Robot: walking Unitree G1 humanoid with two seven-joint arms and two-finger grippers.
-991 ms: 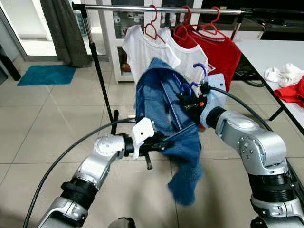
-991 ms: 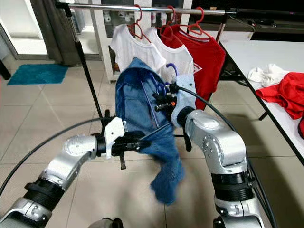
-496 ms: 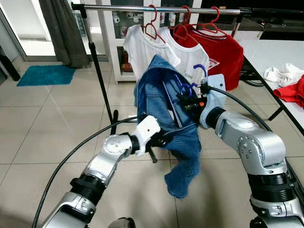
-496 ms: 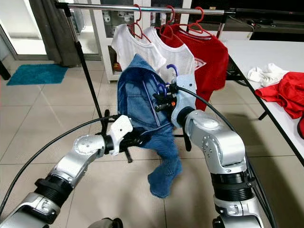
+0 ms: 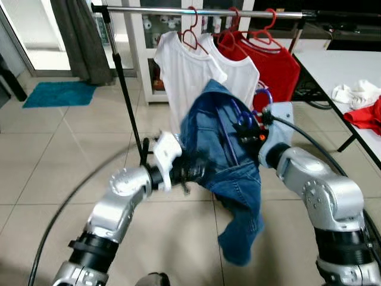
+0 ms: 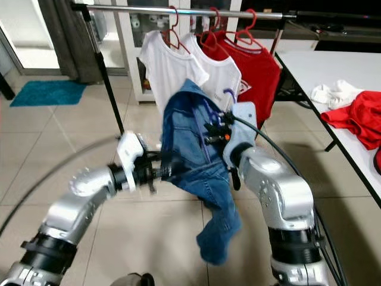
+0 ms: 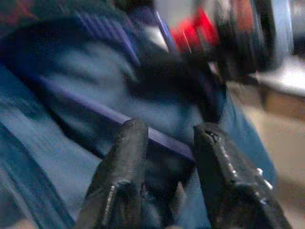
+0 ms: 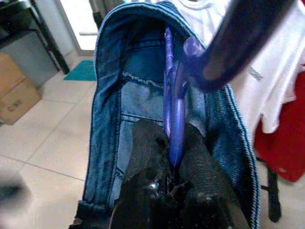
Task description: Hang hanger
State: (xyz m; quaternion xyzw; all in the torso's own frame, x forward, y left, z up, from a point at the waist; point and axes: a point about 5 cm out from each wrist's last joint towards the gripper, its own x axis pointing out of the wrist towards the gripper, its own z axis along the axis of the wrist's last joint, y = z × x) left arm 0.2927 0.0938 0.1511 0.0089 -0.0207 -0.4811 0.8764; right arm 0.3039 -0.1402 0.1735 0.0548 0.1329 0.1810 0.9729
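Both eye views look forward and down from the head, sharing the metal clothes rail [image 5: 196,10] and blue denim garment [image 5: 229,155] — each wrist view sits tight against that denim, looking along its black fingers [image 8: 147,157].

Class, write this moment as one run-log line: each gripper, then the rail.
right gripper: shut on purple hanger | left gripper: open, holding nothing | rail: three shirts hung, denim not yet on
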